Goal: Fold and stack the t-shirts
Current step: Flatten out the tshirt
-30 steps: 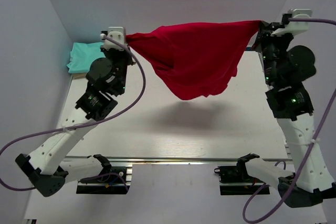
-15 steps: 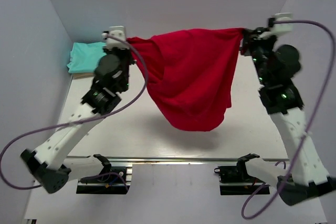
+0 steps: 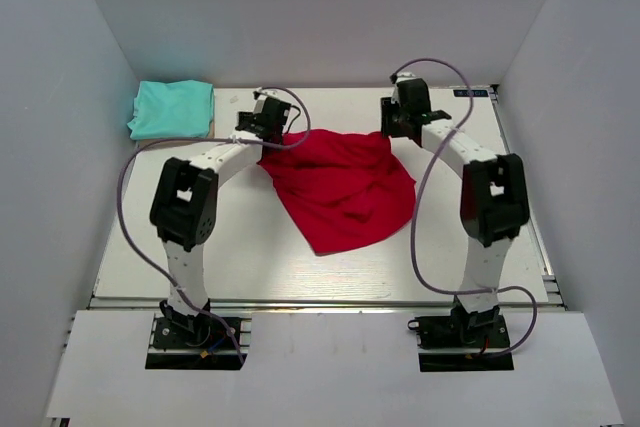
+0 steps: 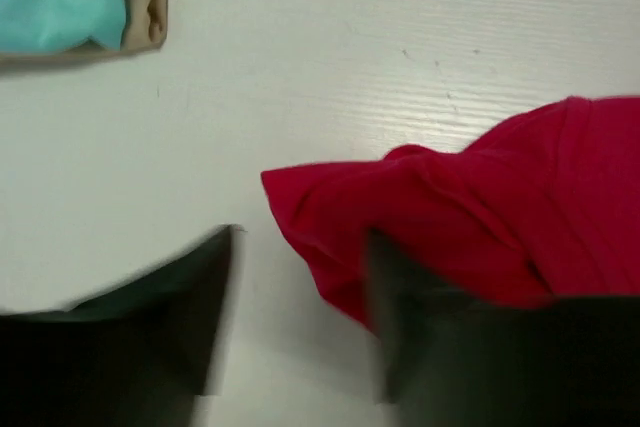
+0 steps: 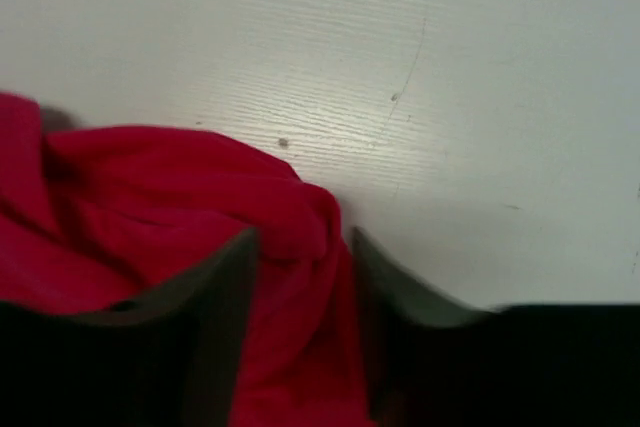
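Though low, both arms (image 3: 222, 158) (image 3: 455, 151) outstretched.

A red shirt (image 3: 340, 192) lies crumpled on the white table (image 3: 250, 267), near its middle, tapering to a point toward 6 o'clock. The left gripper (image 3: 268, 119) sits low at the shirt's 11 o'clock corner and the right gripper (image 3: 398, 119) at its 1 o'clock corner. Their jaws are partly open. Both arms reach forward from the near edge. A folded teal shirt (image 3: 172, 109) rests flat in the table's 10 o'clock corner, well apart from the red one.
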`<state>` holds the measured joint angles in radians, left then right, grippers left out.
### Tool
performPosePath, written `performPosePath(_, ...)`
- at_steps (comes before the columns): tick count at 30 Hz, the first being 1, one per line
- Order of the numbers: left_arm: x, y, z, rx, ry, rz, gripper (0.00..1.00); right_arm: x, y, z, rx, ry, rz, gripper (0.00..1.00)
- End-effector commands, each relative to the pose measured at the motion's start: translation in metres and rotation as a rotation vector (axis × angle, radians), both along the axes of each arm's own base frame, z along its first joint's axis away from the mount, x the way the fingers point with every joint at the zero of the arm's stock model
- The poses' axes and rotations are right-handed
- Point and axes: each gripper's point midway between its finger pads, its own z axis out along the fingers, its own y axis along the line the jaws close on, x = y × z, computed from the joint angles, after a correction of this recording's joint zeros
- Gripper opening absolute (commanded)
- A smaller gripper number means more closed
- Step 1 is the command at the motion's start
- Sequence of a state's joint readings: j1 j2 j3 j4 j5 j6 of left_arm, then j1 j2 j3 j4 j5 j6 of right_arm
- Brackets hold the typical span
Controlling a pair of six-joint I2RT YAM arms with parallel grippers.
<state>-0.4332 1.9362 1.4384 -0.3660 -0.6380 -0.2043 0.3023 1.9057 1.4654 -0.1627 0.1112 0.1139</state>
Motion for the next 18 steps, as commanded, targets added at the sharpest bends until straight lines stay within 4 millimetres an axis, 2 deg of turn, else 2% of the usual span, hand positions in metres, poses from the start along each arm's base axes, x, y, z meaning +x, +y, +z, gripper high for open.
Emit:
performPosePath(1,0.02,-0.001,0.037,-0.061,-0.033,0.048,0.97,0.035,0.01,0.051,0.042,-0.08,-0.002,0.55)
performPosePath(2,0.021,-0.003,0.041,-0.07,-0.034,0.041,1.0,0.034,0.01,0.048,0.041,-0.063,0.009,0.79)
performPosePath(3,0.023,-0.007,0.039,-0.073,-0.025,0.022,1.0,0.034,0.012,0.048,0.044,-0.059,0.007,0.85)
performPosePath(4,0.023,-0.007,0.045,-0.078,-0.037,0.021,1.0,0.035,0.012,0.055,0.056,-0.076,0.005,0.9)
performPosePath(6,0.023,-0.017,0.056,-0.124,-0.052,-0.04,1.0,0.031,0.011,0.063,0.074,-0.083,-0.009,0.9)
performPosePath(7,0.021,-0.021,0.061,-0.141,-0.057,-0.07,1.0,0.026,0.008,0.075,0.084,-0.101,-0.015,0.9)
performPosePath(8,0.014,-0.03,0.07,-0.184,-0.062,-0.128,1.0,0.019,0.004,0.062,0.072,-0.071,-0.037,0.9)
performPosePath(9,0.012,-0.044,0.078,-0.175,-0.082,-0.202,1.0,0.012,-0.003,0.077,0.075,-0.095,-0.069,0.9)
performPosePath(10,0.005,-0.051,0.078,-0.175,-0.073,-0.252,1.0,0.008,-0.007,0.069,0.066,-0.079,-0.092,0.9)
performPosePath(11,0.002,-0.062,0.081,-0.21,-0.063,-0.317,1.0,-0.008,-0.017,0.066,0.075,-0.059,-0.138,0.9)
performPosePath(13,-0.013,-0.078,0.08,-0.238,-0.011,-0.371,1.0,-0.02,-0.031,0.064,0.055,-0.047,-0.194,0.9)
performPosePath(14,-0.019,-0.087,0.078,-0.248,0.01,-0.412,1.0,-0.039,-0.038,0.059,0.065,-0.028,-0.218,0.9)
performPosePath(15,-0.025,-0.1,0.084,-0.246,0.007,-0.465,1.0,-0.047,-0.039,0.055,0.065,-0.015,-0.223,0.9)
performPosePath(16,-0.033,-0.114,0.083,-0.266,0.017,-0.53,1.0,-0.058,-0.047,0.042,0.063,0.01,-0.26,0.9)
performPosePath(18,-0.053,-0.145,0.081,-0.273,0.038,-0.653,1.0,-0.079,-0.054,0.044,0.095,0.016,-0.294,0.9)
